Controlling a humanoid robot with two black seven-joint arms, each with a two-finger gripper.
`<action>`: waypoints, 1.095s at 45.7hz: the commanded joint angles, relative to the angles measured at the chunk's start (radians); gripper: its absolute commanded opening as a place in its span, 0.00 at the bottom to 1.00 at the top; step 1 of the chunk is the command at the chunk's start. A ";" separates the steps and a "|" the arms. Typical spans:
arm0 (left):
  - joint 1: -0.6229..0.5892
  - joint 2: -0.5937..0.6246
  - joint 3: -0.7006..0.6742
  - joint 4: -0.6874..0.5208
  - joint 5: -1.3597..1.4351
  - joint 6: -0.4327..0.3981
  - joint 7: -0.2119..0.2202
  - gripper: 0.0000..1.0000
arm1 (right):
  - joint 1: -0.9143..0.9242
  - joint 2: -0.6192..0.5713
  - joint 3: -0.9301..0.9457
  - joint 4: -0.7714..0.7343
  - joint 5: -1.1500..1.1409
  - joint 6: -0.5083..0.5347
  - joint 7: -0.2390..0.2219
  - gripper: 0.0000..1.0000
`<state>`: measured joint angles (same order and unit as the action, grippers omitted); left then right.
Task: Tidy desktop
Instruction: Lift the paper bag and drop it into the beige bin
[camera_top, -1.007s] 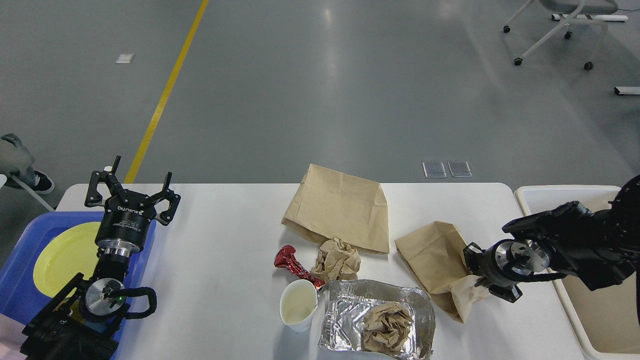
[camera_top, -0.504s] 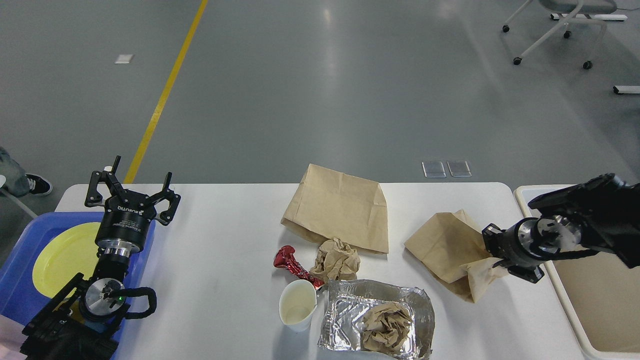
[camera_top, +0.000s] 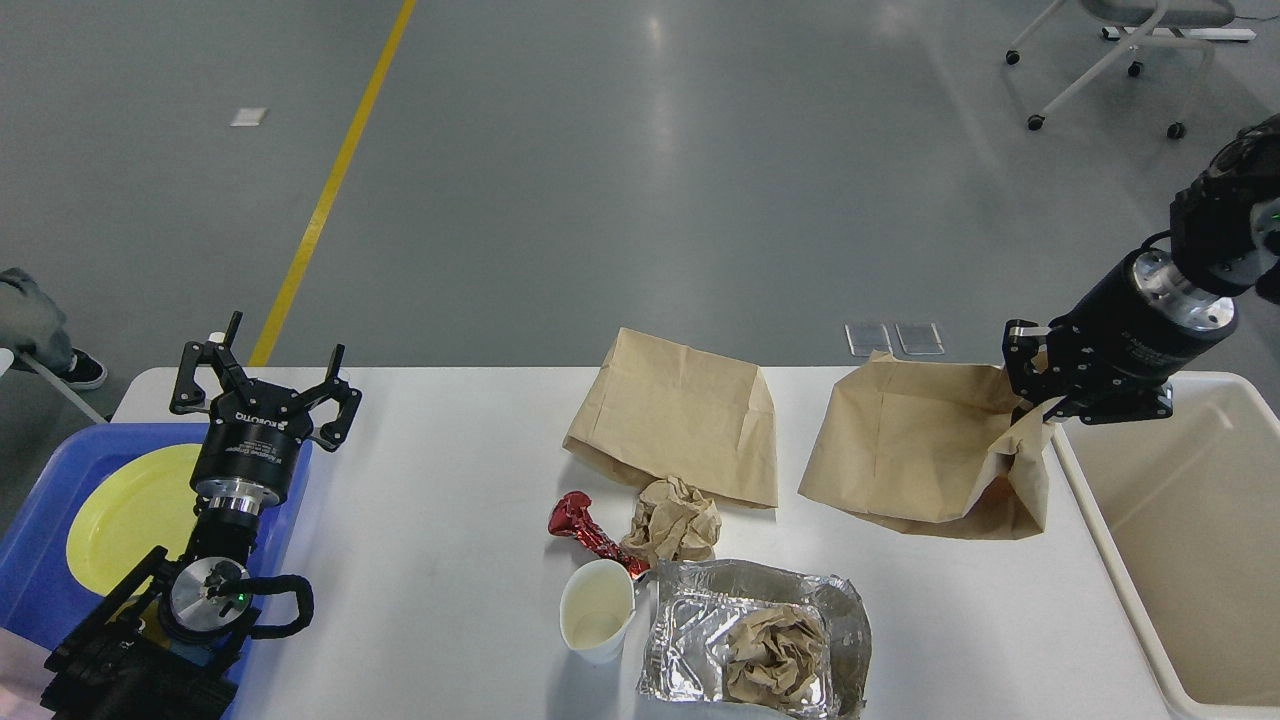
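Note:
The white desktop (camera_top: 450, 560) carries litter. My right gripper (camera_top: 1030, 400) is shut on the top corner of a brown paper bag (camera_top: 920, 455) and holds it lifted at the right end, close to the cream bin (camera_top: 1180, 520). A second brown paper bag (camera_top: 680, 415) lies flat at the middle back. In front of it are a crumpled paper ball (camera_top: 675, 520), a red foil wrapper (camera_top: 585, 530), a white paper cup (camera_top: 597, 610) and a foil tray (camera_top: 755, 640) holding crumpled paper. My left gripper (camera_top: 262, 385) is open and empty above the blue tray (camera_top: 40, 560).
The blue tray holds a yellow plate (camera_top: 125, 515) at the left edge. The cream bin stands off the table's right end. A wheeled chair base (camera_top: 1100, 70) stands on the grey floor behind. A person's shoe (camera_top: 80, 370) shows at the far left.
My right gripper has risen and moved back and right, pulling the brown paper bag up with it so the bag now hangs open. The left arm has not moved.

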<state>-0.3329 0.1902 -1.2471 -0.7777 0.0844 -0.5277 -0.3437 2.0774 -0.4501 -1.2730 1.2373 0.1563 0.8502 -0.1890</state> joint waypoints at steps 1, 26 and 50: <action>0.000 0.000 0.000 0.000 0.000 0.000 0.000 0.99 | 0.157 0.001 -0.026 0.106 -0.064 0.044 -0.001 0.00; 0.000 0.000 0.000 0.000 0.000 -0.002 0.000 0.99 | 0.276 -0.148 -0.127 0.126 -0.035 -0.091 -0.003 0.00; 0.000 0.000 0.000 0.000 0.000 -0.002 0.000 0.99 | -0.632 -0.410 0.275 -0.623 -0.044 -0.293 -0.009 0.00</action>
<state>-0.3329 0.1902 -1.2458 -0.7777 0.0843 -0.5294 -0.3435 1.6772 -0.8449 -1.1822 0.7885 0.1115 0.5763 -0.1986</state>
